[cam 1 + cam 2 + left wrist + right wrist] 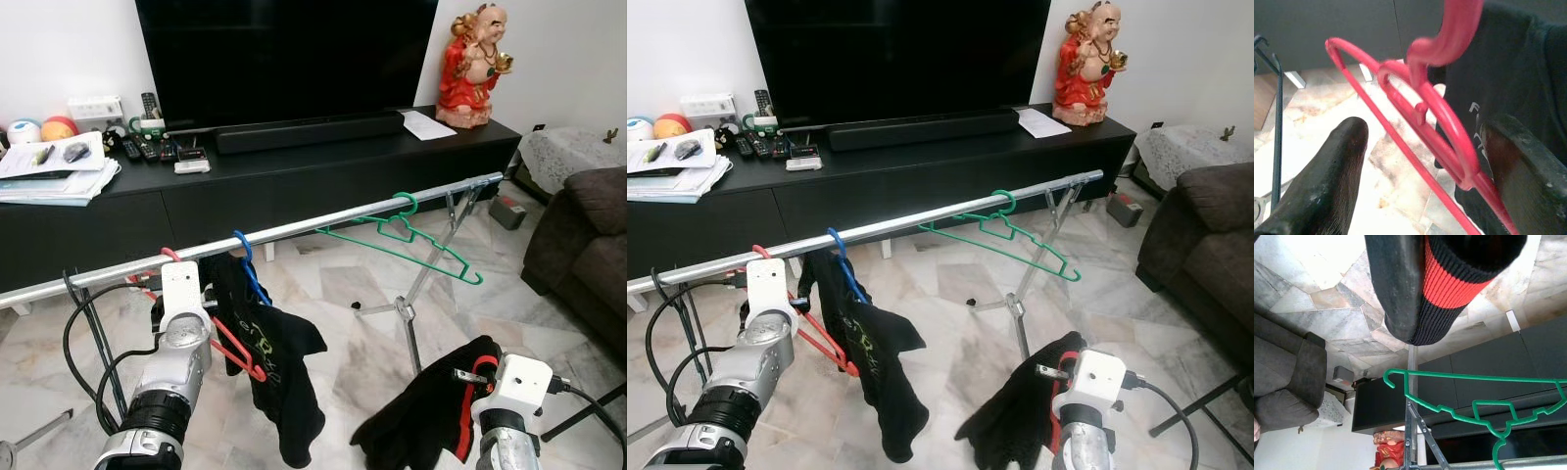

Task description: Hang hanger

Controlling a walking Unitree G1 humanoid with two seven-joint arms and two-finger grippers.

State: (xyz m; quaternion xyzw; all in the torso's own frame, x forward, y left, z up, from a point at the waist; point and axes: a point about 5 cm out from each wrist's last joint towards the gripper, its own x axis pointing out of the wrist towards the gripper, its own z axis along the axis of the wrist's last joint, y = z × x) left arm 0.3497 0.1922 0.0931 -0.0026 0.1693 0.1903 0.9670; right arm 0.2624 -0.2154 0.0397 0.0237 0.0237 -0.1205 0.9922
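Black cloth (431, 416) with a red stripe is hanging from the right gripper (1415, 289) low at the robot's right, above the marble floor (343, 294); in the right wrist view a black finger (1396, 284) is pressing beside the ribbed red-and-black fabric, so that gripper is clamping the cloth.

Up at the left, the left gripper (1425, 161) is reaching to the rail (294, 231), its fingers (1332, 176) standing wide apart on either side of the red hanger (230, 343) without visibly pinching it. The red hanger's hook is looking seated over the rail just beside the silver wrist, and its frame is slanting down toward the black shirt (269, 362).

That shirt is draping from a blue hanger (250, 269), also on the rail. Farther right along the rail a green hanger (407, 240) is hanging empty, well apart from the others.

Judging by this, the hanging itself appears not yet done: the red hanger is sitting on the rail and the gripper is open around it. What is seeming left is closing the left gripper on the red hanger and taking it for the cloth. The cloth in the right gripper is not yet on any hanger.
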